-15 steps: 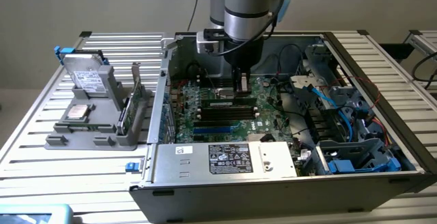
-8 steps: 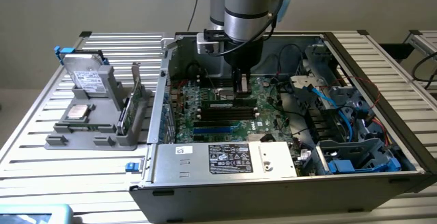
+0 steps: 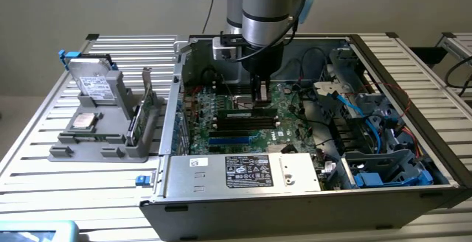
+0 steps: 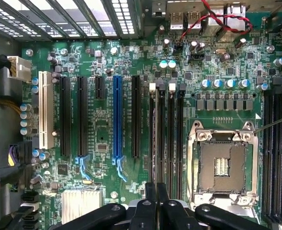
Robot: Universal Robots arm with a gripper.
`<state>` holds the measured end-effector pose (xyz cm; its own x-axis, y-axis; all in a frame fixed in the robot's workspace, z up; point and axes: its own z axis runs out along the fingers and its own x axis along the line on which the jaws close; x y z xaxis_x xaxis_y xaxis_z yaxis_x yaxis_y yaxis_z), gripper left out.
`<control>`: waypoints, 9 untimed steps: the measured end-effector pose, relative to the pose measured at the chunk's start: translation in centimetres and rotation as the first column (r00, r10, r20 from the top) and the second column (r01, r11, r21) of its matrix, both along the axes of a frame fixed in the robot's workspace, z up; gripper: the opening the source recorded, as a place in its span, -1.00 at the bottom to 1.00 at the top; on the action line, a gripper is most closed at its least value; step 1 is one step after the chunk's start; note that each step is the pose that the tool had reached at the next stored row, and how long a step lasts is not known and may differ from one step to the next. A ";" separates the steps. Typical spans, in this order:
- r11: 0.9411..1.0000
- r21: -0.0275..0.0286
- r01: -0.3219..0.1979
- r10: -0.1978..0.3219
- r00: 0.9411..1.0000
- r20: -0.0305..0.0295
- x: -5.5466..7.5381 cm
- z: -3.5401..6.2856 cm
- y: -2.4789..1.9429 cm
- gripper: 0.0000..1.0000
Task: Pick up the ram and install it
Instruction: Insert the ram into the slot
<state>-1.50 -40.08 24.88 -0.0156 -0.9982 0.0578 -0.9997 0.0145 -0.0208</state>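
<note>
- The fingers (image 4: 149, 203) are clenched on the ram (image 3: 240, 111), which stands on edge, level, straight under the gripper (image 3: 260, 103).
- The exterior view gives the ram's green face with a pale label, just above the board's dark slots. I cannot tell whether it is seated.
- In the wrist view the gripper (image 4: 156, 196) is seen from above, with the two fingers nearly together in line with the memory slots (image 4: 172, 139).
- Four memory slots lie in that bank, two with white clips at the far end.
- One open socket (image 4: 222, 165) sits just beside the bank. On the bank's other side lie one blue slot (image 4: 117, 120) and, further out, one white slot (image 4: 45, 110).
- A red wire (image 4: 212, 17) loops well beyond the slots' far ends.
- The arm (image 3: 266, 10) comes down into the open case (image 3: 295, 211) and hides the board behind the fingers.
- A silver box (image 3: 244, 171) fills the case's near side.
- Outside the case, well off, one grey holder (image 3: 96, 142) carries one drive (image 3: 94, 79) and one upright card (image 3: 143, 109).
</note>
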 end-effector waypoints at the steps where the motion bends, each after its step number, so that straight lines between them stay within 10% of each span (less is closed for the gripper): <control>1: 1.000 0.001 0.000 0.000 1.000 0.000 0.0 -0.07 0.00 -0.76; 9: 1.000 0.012 0.000 0.000 1.000 0.000 0.0 -0.39 -0.01 -0.76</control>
